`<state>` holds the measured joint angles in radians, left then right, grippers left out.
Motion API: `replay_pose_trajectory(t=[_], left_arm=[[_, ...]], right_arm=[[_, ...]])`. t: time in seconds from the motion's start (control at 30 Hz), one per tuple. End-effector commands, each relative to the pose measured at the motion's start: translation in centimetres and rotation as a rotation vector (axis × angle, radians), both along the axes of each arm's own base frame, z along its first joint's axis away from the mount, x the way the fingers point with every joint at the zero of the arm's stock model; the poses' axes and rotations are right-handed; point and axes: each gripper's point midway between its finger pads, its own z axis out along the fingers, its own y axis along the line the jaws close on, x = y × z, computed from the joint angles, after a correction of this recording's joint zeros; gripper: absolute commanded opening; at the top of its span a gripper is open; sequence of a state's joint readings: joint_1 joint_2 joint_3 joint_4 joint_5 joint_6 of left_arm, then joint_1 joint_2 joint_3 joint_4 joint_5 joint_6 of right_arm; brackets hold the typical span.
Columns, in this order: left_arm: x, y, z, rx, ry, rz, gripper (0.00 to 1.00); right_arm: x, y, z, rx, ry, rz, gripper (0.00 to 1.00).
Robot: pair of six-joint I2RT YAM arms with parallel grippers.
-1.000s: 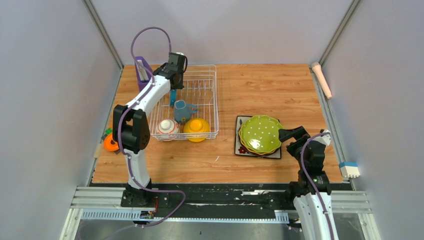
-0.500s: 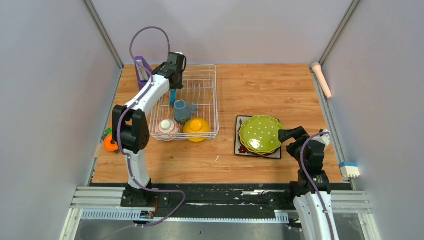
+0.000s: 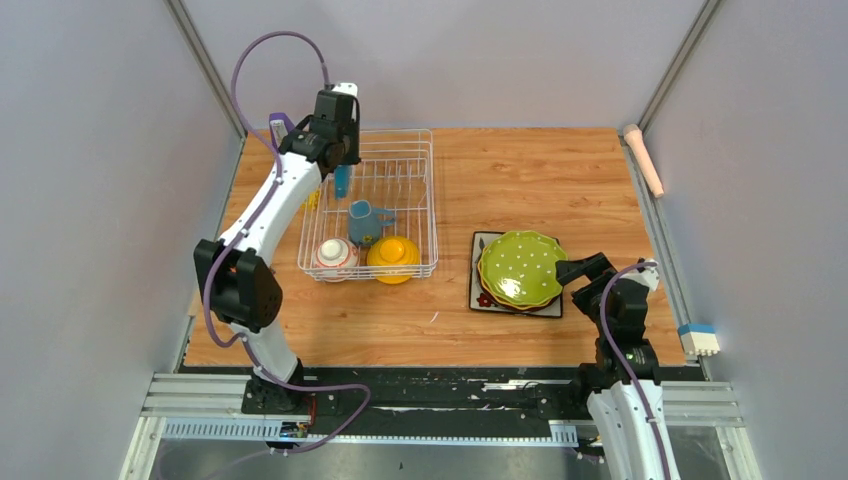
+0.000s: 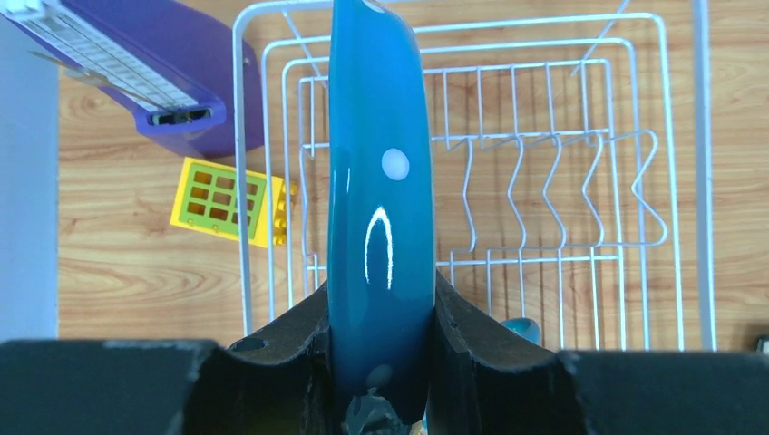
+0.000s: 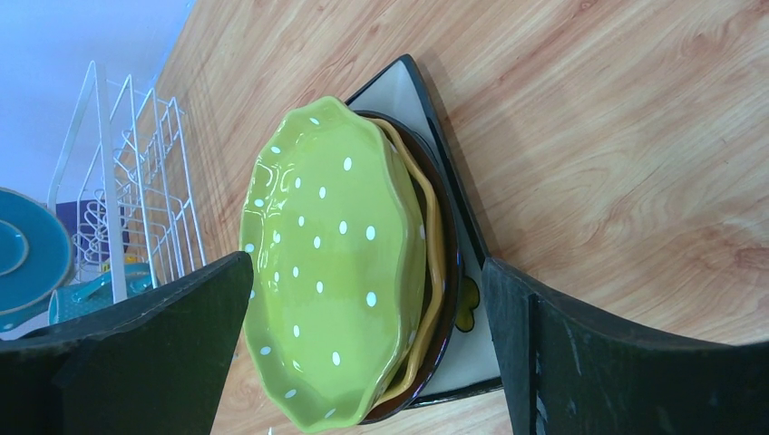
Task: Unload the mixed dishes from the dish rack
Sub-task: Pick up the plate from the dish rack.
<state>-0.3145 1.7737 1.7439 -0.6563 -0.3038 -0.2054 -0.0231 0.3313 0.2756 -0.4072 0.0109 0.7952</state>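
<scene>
My left gripper (image 3: 341, 162) is shut on the blue-dotted plate (image 3: 342, 181), held on edge above the far left part of the white dish rack (image 3: 432, 200); in the left wrist view the plate (image 4: 379, 199) stands between my fingers (image 4: 288, 340). In the rack sit a blue-grey mug (image 3: 364, 221), a yellow bowl (image 3: 392, 253) and a red-and-white patterned bowl (image 3: 333, 254). A green-dotted plate (image 3: 520, 267) tops a stack on the dark-rimmed light square plate (image 3: 478, 290). My right gripper (image 3: 578, 271) is open beside that stack, with the green plate (image 5: 326, 263) before it.
A purple slanted holder (image 3: 281, 134) stands left of the rack, with a small yellow grid block (image 4: 219, 199) on the table beside it. A pink stick (image 3: 644, 158) lies at the far right edge. A blue-and-white block (image 3: 699, 338) sits on the right rail.
My left gripper has risen and moved back and left, lifting the blue-dotted plate up out of the rack prongs. The right arm has not moved.
</scene>
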Motion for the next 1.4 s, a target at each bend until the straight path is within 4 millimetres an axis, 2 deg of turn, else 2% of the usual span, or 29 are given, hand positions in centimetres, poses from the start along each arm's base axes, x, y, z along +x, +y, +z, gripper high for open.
replay_pose_trajectory(t=[0.0, 0.1, 0.2, 0.3, 0.37, 0.4, 0.43, 0.53, 0.63, 0.67, 0.7, 0.73, 0.77, 0.8, 0.83, 1.0, 1.03, 1.07, 1.1, 1.23, 1.37], left_arm=[[-0.4, 0.2, 10.3, -0.042, -0.272, -0.051, 0.00], [-1.4, -1.3, 11.9, -0.117, -0.321, -0.126, 0.00], [-3.2, -2.5, 14.7, -0.175, -0.399, -0.207, 0.00], [-4.6, -3.8, 16.2, -0.176, -0.454, -0.309, 0.00], [-6.4, -5.4, 17.4, -0.152, -0.503, -0.423, 0.00], [-7.2, -6.9, 18.1, -0.149, -0.535, -0.500, 0.00], [-8.1, -7.5, 18.0, -0.107, -0.554, -0.556, 0.00], [-11.0, -11.5, 19.0, -0.004, -0.658, -0.775, 0.00], [-14.4, -15.2, 17.8, 0.099, -0.715, -0.998, 0.00], [-15.3, -16.1, 16.4, 0.165, -0.725, -1.099, 0.00], [-16.9, -17.1, 16.3, 0.186, -0.751, -1.174, 0.00], [-18.1, -17.9, 14.4, 0.245, -0.765, -1.290, 0.00], [-20.1, -18.7, 14.2, 0.246, -0.805, -1.382, 0.00], [-20.7, -18.9, 12.6, 0.300, -0.821, -1.441, 0.00], [-21.9, -19.1, 13.2, 0.320, -0.883, -1.478, 0.00], [-26.4, -18.7, 11.6, 0.296, -0.914, -1.615, 0.00], [-27.4, -18.7, 10.5, 0.295, -0.896, -1.679, 0.00], [-28.6, -18.6, 10.4, 0.289, -0.909, -1.720, 0.00], [-29.2, -18.4, 9.1, 0.313, -0.890, -1.760, 0.00], [-31.8, -18.0, 7.8, 0.359, -0.927, -1.837, 0.00], [-33.6, -18.1, 6.7, 0.404, -0.961, -1.893, 0.00]], right_arm=[[0.4, -0.3, 0.6, 0.000, -0.023, -0.019, 1.00], [0.4, -0.6, 0.5, -0.005, -0.022, -0.033, 1.00], [0.4, -0.7, 0.5, -0.008, -0.021, -0.043, 1.00], [0.5, -0.9, 0.9, -0.014, -0.028, -0.049, 1.00], [0.4, -1.0, 1.4, -0.022, -0.029, -0.051, 1.00], [0.2, -1.0, 1.7, -0.024, -0.025, -0.050, 1.00], [0.0, -0.9, 2.8, -0.026, -0.033, -0.042, 1.00], [-0.7, -0.4, 4.8, -0.022, -0.032, -0.015, 1.00], [-1.3, 0.4, 6.4, 0.004, -0.033, 0.021, 1.00], [-1.5, 0.7, 6.8, 0.020, -0.030, 0.032, 1.00], [-1.6, 0.9, 7.2, 0.034, -0.026, 0.035, 1.00], [-1.8, 1.1, 7.8, 0.051, -0.025, 0.042, 1.00], [-1.9, 1.4, 8.3, 0.064, -0.022, 0.054, 1.00], [-1.9, 1.9, 8.9, 0.076, -0.023, 0.077, 1.00], [-2.1, 2.4, 9.7, 0.089, -0.023, 0.102, 1.00], [-3.2, 6.1, 12.3, 0.165, 0.032, 0.316, 1.00], [-3.4, 6.7, 12.6, 0.186, 0.050, 0.355, 1.00], [-3.7, 7.4, 13.0, 0.212, 0.066, 0.394, 1.00], [-4.0, 8.1, 13.3, 0.242, 0.085, 0.433, 1.00], [-4.5, 10.6, 13.8, 0.381, 0.169, 0.563, 1.00], [-4.1, 11.3, 13.3, 0.457, 0.243, 0.584, 1.00]])
